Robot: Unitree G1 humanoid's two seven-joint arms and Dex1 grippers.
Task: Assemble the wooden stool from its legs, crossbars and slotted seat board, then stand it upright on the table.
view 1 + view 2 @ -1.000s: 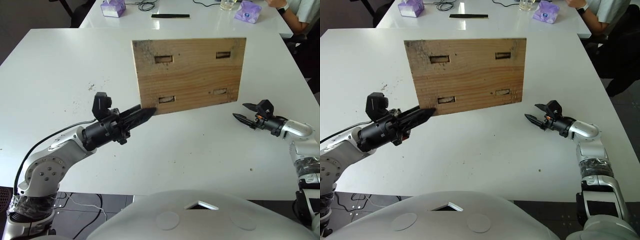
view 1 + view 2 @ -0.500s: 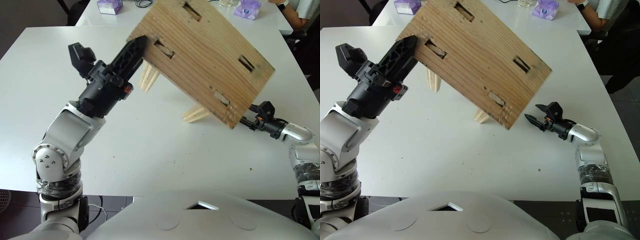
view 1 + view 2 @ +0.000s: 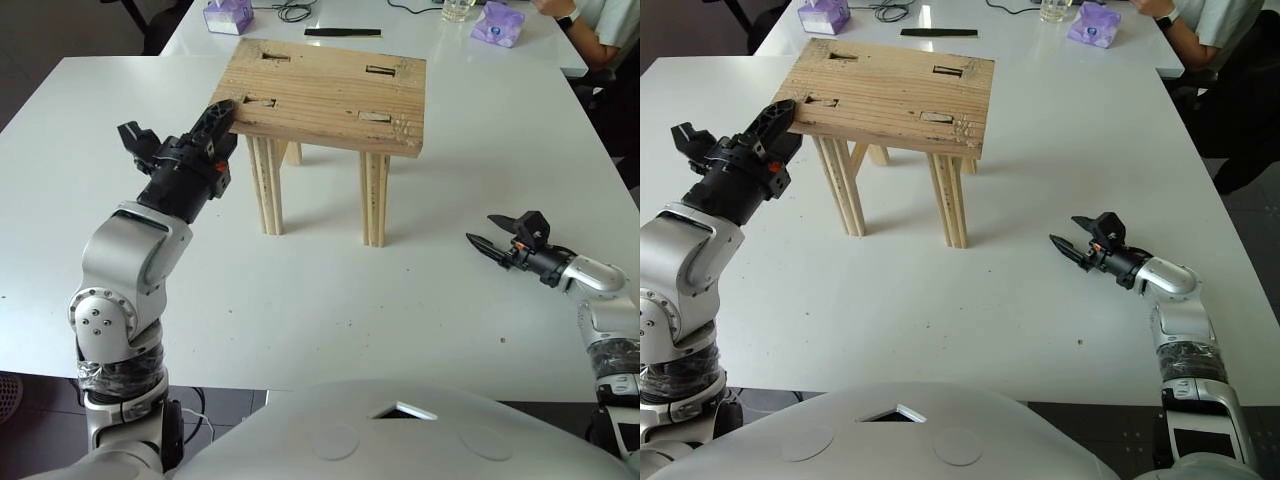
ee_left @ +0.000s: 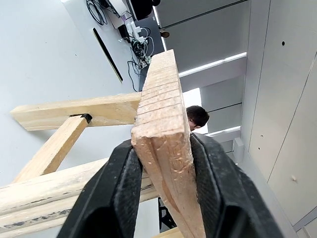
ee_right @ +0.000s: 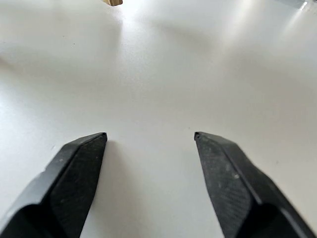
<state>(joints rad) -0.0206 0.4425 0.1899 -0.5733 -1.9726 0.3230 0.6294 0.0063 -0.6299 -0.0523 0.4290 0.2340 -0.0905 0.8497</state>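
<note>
Left eye view: the pale slatted wooden stool point(image 3: 325, 95) is standing upright on the far half of the white desk point(image 3: 300, 310), with its legs point(image 3: 268, 185) resting on the surface and its slotted seat board point(image 3: 330, 80) lying level on top. The black two-finger left gripper point(image 3: 222, 112) is clamping the seat board's near-left corner, one finger on each face, as the left wrist view is also showing. The right gripper point(image 3: 481, 228) is hovering near the desk's right edge, fingers spread and holding nothing, well apart from the stool.

Risk (a judgement): if the left arm is drawing back before its fingers are letting go, it is likely to be dragging or tipping the stool leftward. A sideways tug could also be loosening the joints at the seat slots point(image 3: 258, 102).

Containers: a purple tissue box point(image 3: 226, 15) is sitting on the second desk point(image 3: 420, 40) beyond, with white tissue showing at its top. A clear glass point(image 3: 457, 8) is standing farther right, and its contents cannot be told.
</note>
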